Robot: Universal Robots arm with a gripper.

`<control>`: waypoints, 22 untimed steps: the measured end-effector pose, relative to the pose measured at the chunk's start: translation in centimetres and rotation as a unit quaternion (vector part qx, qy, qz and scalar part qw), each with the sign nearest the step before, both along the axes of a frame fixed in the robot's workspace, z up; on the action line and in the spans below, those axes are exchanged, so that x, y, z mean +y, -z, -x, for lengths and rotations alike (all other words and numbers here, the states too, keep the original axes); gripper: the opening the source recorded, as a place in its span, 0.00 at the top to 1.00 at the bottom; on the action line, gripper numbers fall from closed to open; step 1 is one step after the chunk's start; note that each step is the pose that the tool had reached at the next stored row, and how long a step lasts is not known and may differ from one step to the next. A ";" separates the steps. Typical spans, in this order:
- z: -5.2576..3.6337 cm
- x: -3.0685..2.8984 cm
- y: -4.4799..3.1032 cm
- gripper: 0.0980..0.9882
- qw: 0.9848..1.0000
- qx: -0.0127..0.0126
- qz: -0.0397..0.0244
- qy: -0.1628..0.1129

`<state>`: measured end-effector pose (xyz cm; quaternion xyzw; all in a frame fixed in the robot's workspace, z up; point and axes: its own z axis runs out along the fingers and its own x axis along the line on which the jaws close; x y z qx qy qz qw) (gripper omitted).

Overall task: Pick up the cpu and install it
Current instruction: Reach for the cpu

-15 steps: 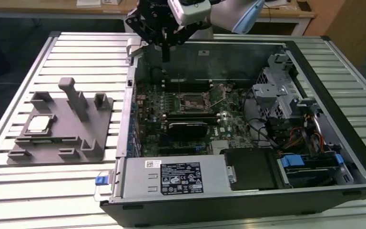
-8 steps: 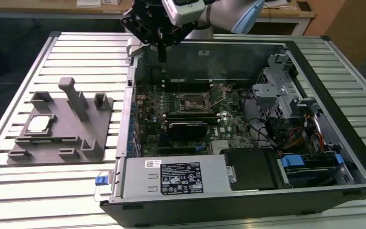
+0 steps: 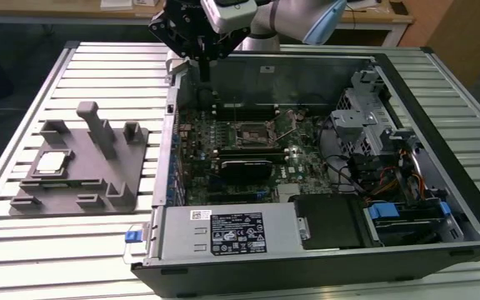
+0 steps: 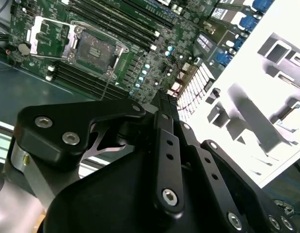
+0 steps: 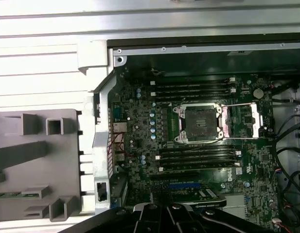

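Since the cpu (image 3: 50, 162) sits untouched on the grey fixture (image 3: 98, 187) on the table (image 3: 115, 75), well apart from the claw (image 3: 204, 72), pickup hasn't started imo. Claw's pinched shut and empty above the case (image 3: 307, 278) corner; a grab needs it opened, over the cpu. Socket (image 5: 196, 121) is open.

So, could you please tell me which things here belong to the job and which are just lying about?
Job: cpu, on grey fixture; open CPU socket; gripper.
Lying about: power supply; drive cage; memory slots.
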<state>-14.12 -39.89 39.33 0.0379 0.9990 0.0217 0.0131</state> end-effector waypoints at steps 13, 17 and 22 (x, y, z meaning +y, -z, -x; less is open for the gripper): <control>2.72 0.00 0.00 0.99 1.000 0.000 0.000 0.000; 3.53 0.00 0.00 0.99 1.000 0.000 0.000 0.000; 4.52 0.00 0.01 0.99 1.000 0.000 0.000 0.000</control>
